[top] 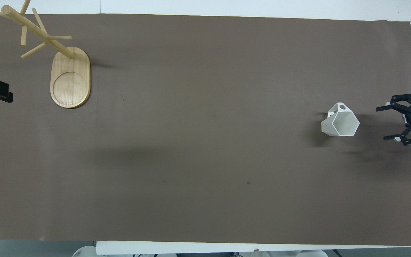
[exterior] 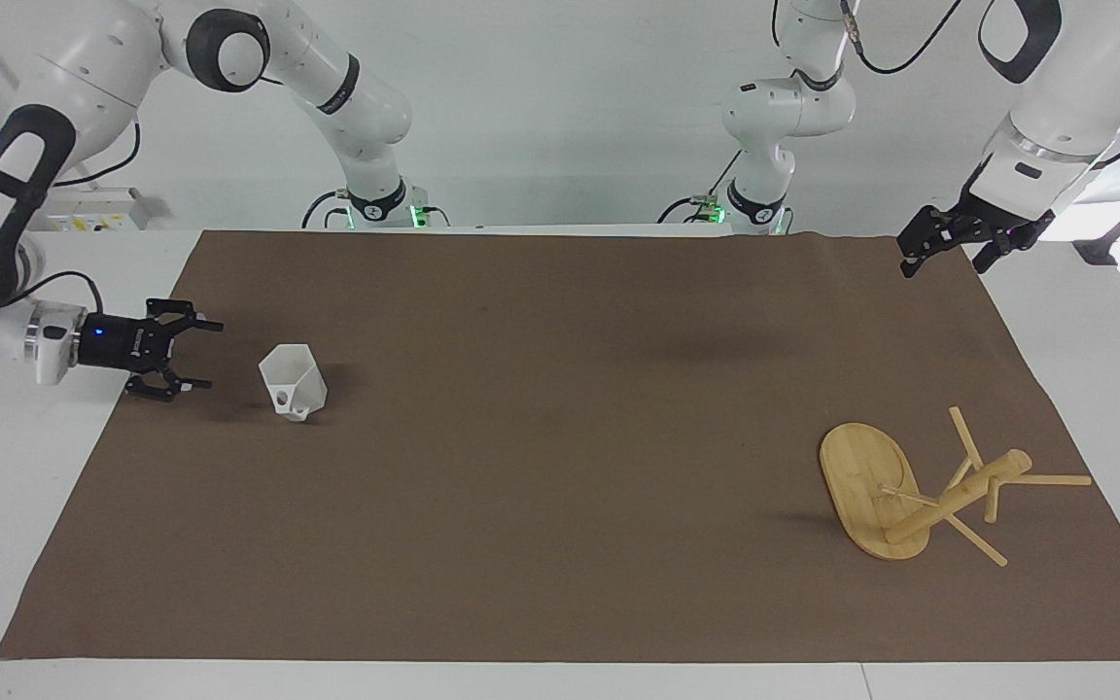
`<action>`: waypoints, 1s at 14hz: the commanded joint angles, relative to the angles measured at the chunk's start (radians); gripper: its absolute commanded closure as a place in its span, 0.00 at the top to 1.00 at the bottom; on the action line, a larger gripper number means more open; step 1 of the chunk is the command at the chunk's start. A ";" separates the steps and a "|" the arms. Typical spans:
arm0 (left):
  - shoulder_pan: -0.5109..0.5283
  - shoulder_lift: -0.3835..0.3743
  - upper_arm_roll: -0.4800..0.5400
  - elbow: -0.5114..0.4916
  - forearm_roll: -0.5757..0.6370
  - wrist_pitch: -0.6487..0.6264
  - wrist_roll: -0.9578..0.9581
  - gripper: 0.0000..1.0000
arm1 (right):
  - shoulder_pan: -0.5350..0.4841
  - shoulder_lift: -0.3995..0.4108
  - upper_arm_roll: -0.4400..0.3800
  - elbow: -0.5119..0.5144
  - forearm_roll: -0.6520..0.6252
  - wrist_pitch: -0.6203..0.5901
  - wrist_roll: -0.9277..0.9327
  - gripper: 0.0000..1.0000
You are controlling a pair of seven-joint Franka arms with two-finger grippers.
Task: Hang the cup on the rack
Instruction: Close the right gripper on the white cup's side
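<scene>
Right claw [exterior: 192, 358] sits wide open, level beside the upright cup [exterior: 292, 380], ready to grip; left claw [exterior: 949, 238] waits open above the surface edge.

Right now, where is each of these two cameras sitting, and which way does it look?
Facing view: high across the table, looking back at the robots; much of both arms shows, right gripper open beside the cup, left gripper waiting over the mat's corner.
Overhead view: above the robots' end, looking steeply down; only the two grippers show.
Shared: the cup, the rack, the brown mat, half a turn apart.
</scene>
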 commanded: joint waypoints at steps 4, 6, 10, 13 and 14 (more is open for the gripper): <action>0.000 -0.021 0.004 -0.024 -0.003 -0.004 0.006 1.00 | -0.006 0.090 0.033 -0.027 0.078 -0.007 -0.122 1.00; 0.000 -0.021 0.004 -0.024 -0.003 -0.004 0.006 1.00 | -0.006 0.092 0.033 -0.027 0.110 -0.005 -0.122 1.00; 0.000 -0.021 0.002 -0.024 -0.003 -0.004 0.006 1.00 | -0.009 0.101 0.033 -0.059 0.155 0.022 -0.149 1.00; 0.000 -0.021 0.002 -0.024 -0.005 -0.004 0.006 1.00 | 0.000 0.102 0.033 -0.078 0.195 0.025 -0.198 1.00; 0.000 -0.021 0.004 -0.024 -0.003 -0.004 0.006 1.00 | 0.000 0.102 0.033 -0.079 0.195 0.025 -0.198 1.00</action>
